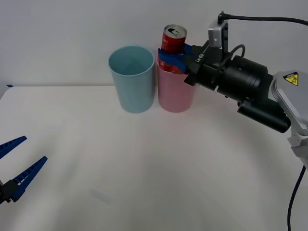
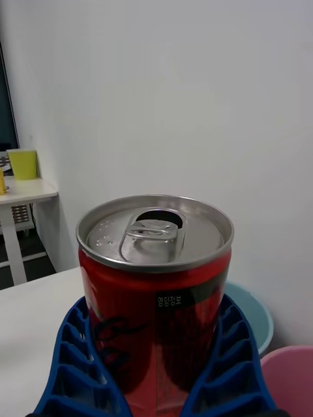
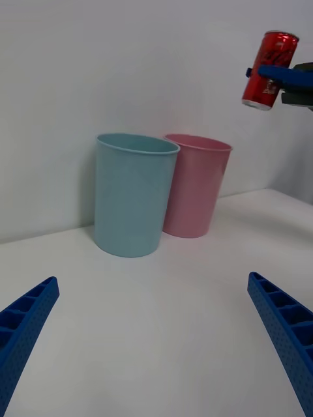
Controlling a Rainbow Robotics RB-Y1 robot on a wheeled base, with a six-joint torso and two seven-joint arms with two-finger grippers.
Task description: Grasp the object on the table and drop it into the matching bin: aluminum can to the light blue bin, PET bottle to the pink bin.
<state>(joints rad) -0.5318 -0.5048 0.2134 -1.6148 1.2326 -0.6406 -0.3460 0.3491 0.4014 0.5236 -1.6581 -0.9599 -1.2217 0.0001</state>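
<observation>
Left gripper [image 1: 19, 168] idles low over the white desk [image 1: 144, 168], jaws apart; right gripper [image 1: 179, 60], jaws clamped on the small red aluminium can [image 1: 173, 39], holds it above the pink plastic bin [image 1: 175, 89], and must carry it leftward over the adjacent pale teal-blue plastic bin [image 1: 132, 79] before release.

I count one aluminum can [image 1: 173, 39], two bins: one light blue bin [image 1: 132, 79] and one pink bin [image 1: 175, 91], one table [image 1: 144, 168], and two grippers.
</observation>
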